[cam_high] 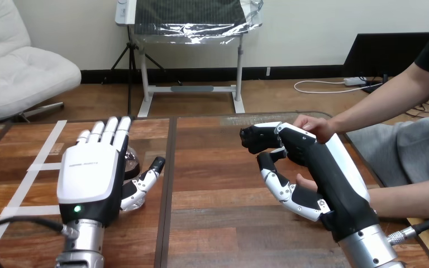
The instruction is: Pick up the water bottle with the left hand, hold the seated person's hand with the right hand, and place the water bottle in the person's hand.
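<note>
My left hand (89,173) is held nearly level, pointing forward, at the table's left, its back toward me and its fingers straight and open. Just behind it a small part of the clear water bottle (132,162) shows between the palm and the thumb; the rest is hidden, and I cannot tell whether they touch. My right hand (335,173) is raised at the right. The person's upper hand (314,126) rests on top of it. The person's lower hand (304,180) lies behind my palm with only a tip showing, its forearm (413,198) coming in from the right.
White tape strips (39,164) mark the wooden table (218,184) at the left. A dark seam (167,184) runs front to back between my two hands. The person sits at the right edge.
</note>
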